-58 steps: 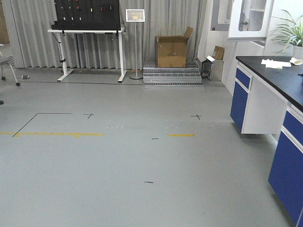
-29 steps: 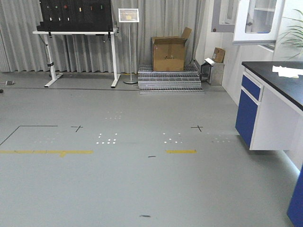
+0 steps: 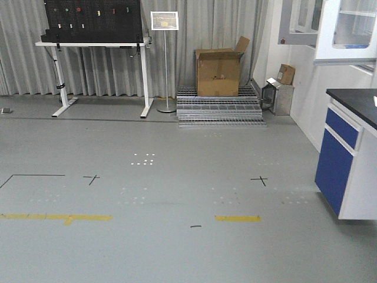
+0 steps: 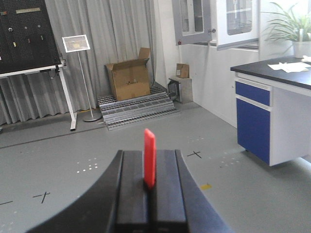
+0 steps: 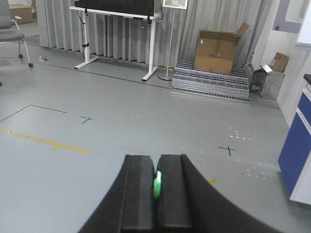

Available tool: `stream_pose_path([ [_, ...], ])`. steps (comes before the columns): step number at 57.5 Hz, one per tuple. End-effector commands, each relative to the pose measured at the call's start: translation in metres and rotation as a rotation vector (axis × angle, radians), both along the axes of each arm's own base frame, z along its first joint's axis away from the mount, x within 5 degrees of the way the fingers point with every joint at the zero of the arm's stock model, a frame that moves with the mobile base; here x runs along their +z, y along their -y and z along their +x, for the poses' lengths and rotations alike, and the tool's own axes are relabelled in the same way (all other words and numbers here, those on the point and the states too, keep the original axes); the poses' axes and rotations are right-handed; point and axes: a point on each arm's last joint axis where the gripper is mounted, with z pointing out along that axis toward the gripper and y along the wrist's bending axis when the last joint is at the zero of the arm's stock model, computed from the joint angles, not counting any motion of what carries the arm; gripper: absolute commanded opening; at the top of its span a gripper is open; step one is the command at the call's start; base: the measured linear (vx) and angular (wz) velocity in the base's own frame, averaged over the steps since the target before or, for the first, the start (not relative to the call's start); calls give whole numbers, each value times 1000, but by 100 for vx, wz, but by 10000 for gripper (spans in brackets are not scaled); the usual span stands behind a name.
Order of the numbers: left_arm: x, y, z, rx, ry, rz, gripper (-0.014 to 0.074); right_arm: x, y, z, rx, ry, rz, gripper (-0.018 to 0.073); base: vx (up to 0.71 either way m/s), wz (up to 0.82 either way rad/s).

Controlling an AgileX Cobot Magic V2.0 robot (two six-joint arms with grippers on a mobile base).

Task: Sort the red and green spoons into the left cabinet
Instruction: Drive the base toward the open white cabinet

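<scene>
Two spoons show: one red spoon (image 4: 149,158) and one green spoon (image 5: 157,186). Two grippers appear: left gripper (image 4: 150,154) and right gripper (image 5: 156,158). The room has one large cardboard box (image 3: 220,72), one small cardboard box (image 3: 286,73) and one sign stand (image 3: 164,21).

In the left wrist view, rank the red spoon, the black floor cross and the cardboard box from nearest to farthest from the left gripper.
1. red spoon, clamped in the left gripper.
2. black floor cross, ahead and slightly right.
3. cardboard box, far back on the metal grates.
</scene>
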Motion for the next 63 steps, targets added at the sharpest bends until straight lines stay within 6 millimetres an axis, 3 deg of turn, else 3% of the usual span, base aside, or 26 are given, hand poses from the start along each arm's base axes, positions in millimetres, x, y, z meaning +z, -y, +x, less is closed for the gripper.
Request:
stream_pose_path([
  [1,11,-2,0,25,32,-35,-1,15,2,0,-21,97,17,-4,64,5],
  [63,11,-2,0,25,31,-35,-1,15,2,0,-21,98,17,-4,64,-2],
])
